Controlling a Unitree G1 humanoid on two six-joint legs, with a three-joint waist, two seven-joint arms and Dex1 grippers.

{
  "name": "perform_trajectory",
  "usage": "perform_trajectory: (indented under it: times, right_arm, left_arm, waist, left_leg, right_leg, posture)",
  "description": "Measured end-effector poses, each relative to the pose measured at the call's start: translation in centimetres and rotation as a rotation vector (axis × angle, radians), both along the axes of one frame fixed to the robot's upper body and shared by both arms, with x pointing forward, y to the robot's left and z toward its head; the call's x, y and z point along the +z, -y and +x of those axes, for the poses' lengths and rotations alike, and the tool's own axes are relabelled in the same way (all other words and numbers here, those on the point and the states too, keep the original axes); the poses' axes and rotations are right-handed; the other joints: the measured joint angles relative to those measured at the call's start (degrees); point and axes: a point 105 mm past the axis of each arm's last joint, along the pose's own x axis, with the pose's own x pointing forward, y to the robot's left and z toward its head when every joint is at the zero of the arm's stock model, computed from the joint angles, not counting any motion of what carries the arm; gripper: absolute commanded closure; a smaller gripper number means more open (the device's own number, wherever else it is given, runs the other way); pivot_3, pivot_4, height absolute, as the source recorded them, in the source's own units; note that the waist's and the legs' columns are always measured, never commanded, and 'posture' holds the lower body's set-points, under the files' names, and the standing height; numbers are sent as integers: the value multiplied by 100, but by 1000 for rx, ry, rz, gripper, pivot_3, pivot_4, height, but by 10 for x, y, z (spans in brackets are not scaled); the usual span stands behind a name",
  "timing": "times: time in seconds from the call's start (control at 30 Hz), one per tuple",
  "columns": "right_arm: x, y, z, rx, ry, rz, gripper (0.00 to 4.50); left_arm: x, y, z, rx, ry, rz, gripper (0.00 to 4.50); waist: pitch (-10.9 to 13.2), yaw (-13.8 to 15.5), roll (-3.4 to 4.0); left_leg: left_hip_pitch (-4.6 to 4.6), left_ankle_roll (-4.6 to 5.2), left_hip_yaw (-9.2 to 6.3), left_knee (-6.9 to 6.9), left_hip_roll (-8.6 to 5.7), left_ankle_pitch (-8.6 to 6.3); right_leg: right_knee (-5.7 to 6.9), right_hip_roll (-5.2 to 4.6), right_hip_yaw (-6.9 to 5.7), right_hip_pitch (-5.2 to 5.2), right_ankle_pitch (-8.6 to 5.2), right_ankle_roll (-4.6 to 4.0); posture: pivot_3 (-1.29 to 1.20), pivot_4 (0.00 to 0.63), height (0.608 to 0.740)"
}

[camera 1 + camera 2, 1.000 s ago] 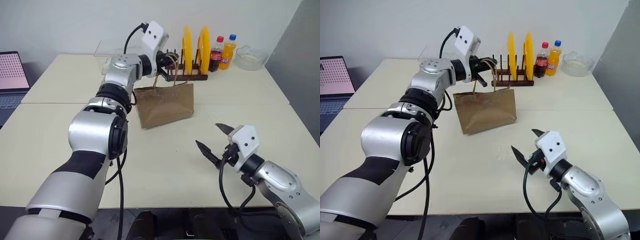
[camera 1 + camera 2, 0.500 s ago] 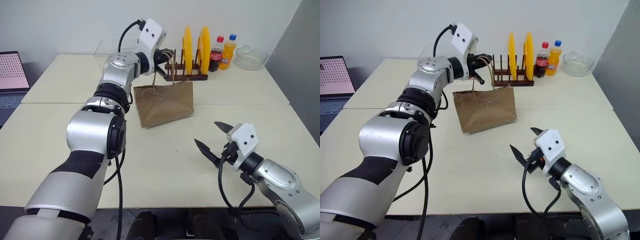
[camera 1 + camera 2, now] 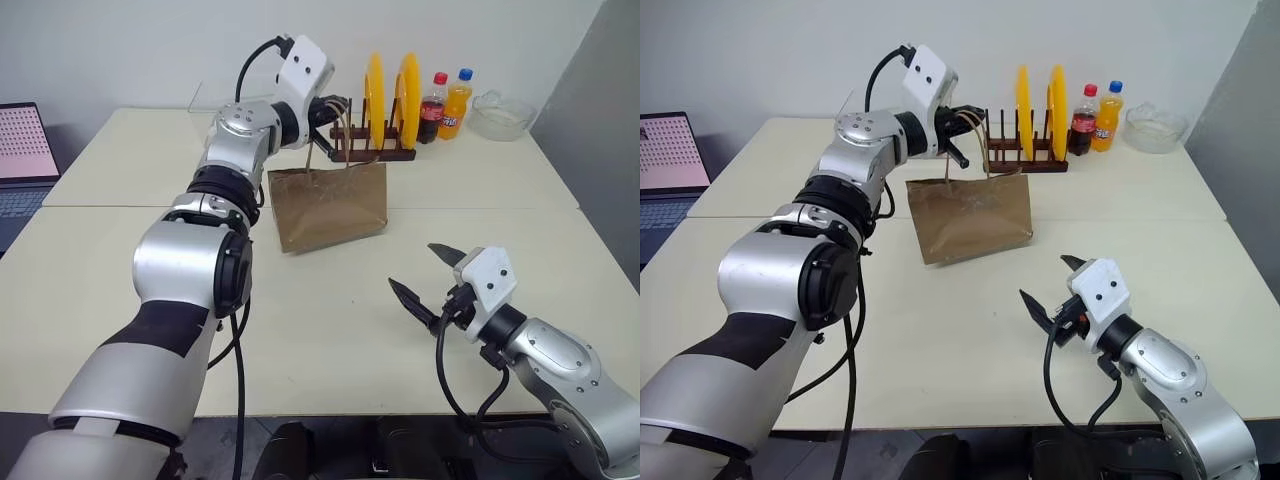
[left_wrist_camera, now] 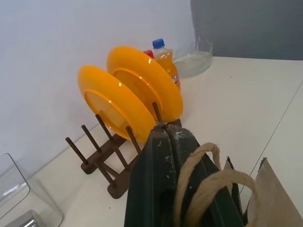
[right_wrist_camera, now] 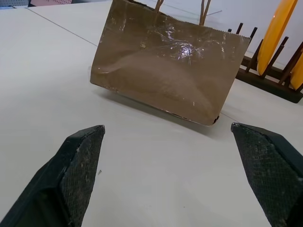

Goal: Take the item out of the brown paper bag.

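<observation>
My left gripper [image 4: 173, 156] is pinched tight on the rope handles [image 4: 208, 182] of the crinkled brown paper bag [image 3: 330, 208], which hangs just above the smooth cream table [image 3: 330, 330]. My right gripper [image 3: 1052, 288], at five o'clock from the bag, stands spread wide and empty. Yellow plates [image 3: 390, 95] stand in a wooden rack at twelve o'clock beyond the bag.

L arm stretched fwd, left gripper [image 3: 335, 108] clamped tight; right gripper [image 3: 432, 276] spread wide, low.
</observation>
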Motion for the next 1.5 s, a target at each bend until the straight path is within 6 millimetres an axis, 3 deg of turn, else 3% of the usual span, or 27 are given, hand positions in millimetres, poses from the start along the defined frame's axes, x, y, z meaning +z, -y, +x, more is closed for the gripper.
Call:
perform_trajectory:
  times: [0.2,0.5,0.63,0.93,1.17,1.4,1.5]
  right_arm:
    - [0,0,0,0,0,1,0]
    - [-1,-1,0,4,-3,1,0]
    - [-1,-1,0,5,-5,1,0]
    - [3,-8,-2,56,8,-5,0]
    - [4,-21,-9,179,-10,-15,0]
    - [9,-23,1,231,-11,-35,0]
    - [22,-25,12,263,21,-50,0]
  left_arm:
    - [10,4,-2,-10,36,22,4466]
    - [0,5,-3,-20,44,120,4466]
    - [-11,0,-1,-9,22,137,3587]
    - [-19,-30,-1,7,6,209,635]
    - [-48,-63,-10,-48,-112,221,635]
    - [-59,-81,-27,-173,-178,158,635]
    - [-64,-95,-38,-208,-192,96,635]
  waist:
    - [0,-1,0]
    - [0,-2,0]
    - [0,-3,0]
    - [0,-27,0]
    - [0,-68,0]
    - [0,-103,0]
    - [-1,-148,2]
  left_leg:
    - [1,0,1,0,0,0]
    - [2,0,2,0,0,0]
    - [2,0,2,0,0,0]
    - [9,0,8,-1,1,0]
    - [7,0,5,1,2,0]
    - [5,1,2,9,3,0]
    - [8,0,3,13,7,0]
  right_leg:
    - [0,0,0,0,0,0]
    - [1,0,2,0,0,0]
    - [3,0,2,0,0,0]
    - [7,1,8,0,0,0]
    - [8,1,5,0,0,-1]
    - [9,1,2,2,1,-2]
    - [15,1,9,2,3,-6]
  posture:
    - [0,150,740]
    - [0,150,740]
    - [0,150,740]
    - [0,150,740]
    - [0,150,740]
    - [0,150,740]
    - [0,150,740]
